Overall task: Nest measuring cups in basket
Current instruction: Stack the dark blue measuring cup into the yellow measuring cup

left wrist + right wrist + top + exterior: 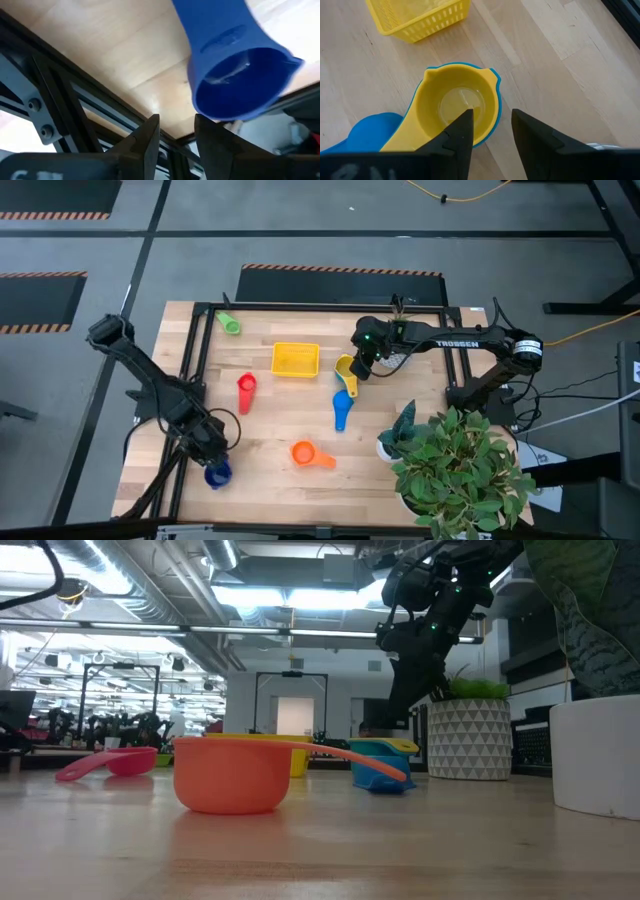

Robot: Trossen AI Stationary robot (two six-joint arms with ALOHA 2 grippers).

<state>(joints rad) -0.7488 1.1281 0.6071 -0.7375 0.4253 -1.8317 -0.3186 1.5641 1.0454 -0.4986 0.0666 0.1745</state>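
Observation:
A yellow cup (462,107) sits nested in the light blue cup (494,82), right of the yellow basket (295,359). My right gripper (490,117) hangs open just above their rim (360,365). My left gripper (176,120) is open near the table's near-left corner, its fingers just short of the dark blue cup (240,65), which stands on the table (217,474). The green cup (230,323), red cup (246,390), blue cup (341,412) and orange cup (310,454) lie apart on the table.
A white patterned pot (470,740) stands behind the right gripper at the far right. A leafy plant (460,470) in a plain white pot (600,755) fills the near-right corner. A black metal frame (190,360) runs along the table's left and far edges. Bare wood lies between the cups.

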